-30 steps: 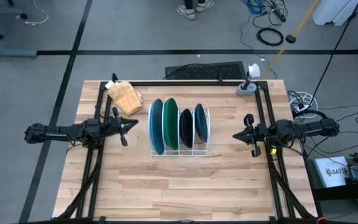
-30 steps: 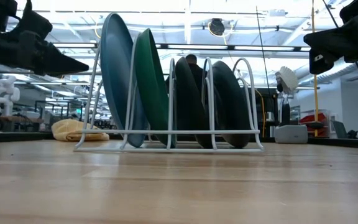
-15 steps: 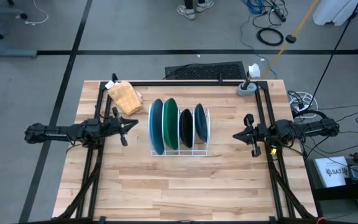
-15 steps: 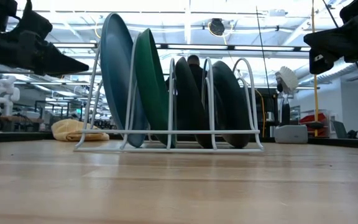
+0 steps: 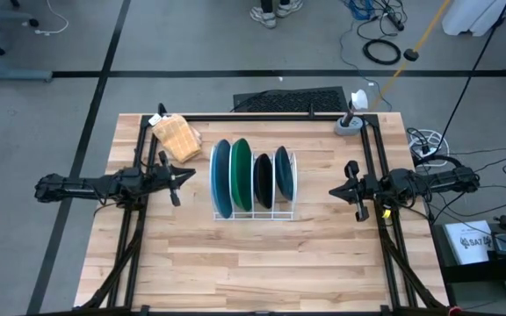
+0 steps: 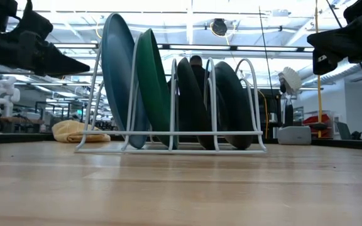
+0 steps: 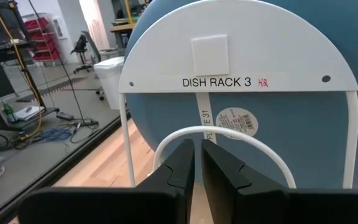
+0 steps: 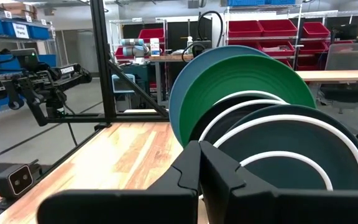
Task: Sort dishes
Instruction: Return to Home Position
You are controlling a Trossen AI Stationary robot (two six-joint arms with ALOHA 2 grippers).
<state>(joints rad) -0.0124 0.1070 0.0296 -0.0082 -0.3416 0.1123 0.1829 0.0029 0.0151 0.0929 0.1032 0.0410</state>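
Four plates stand on edge in the white wire rack (image 5: pixel 253 213) at the table's middle: from the left, the large light blue plate (image 5: pixel 221 178), the large green plate (image 5: pixel 241 174), the smaller black plate (image 5: pixel 263 179) and the smaller dark teal plate (image 5: pixel 282 173). They also show in the low view: light blue (image 6: pixel 118 69), green (image 6: pixel 153 75), black (image 6: pixel 190 100), dark teal (image 6: pixel 231 100). My left gripper (image 5: pixel 185 174) is shut and empty, left of the rack. My right gripper (image 5: pixel 334 190) is shut and empty, right of the rack.
A tan folded cloth (image 5: pixel 177 136) lies at the far left of the table. A grey stand (image 5: pixel 350 123) sits at the far right corner. Black frame rails (image 5: pixel 271 116) run along the far side and both sides. Bare wood lies near the front edge.
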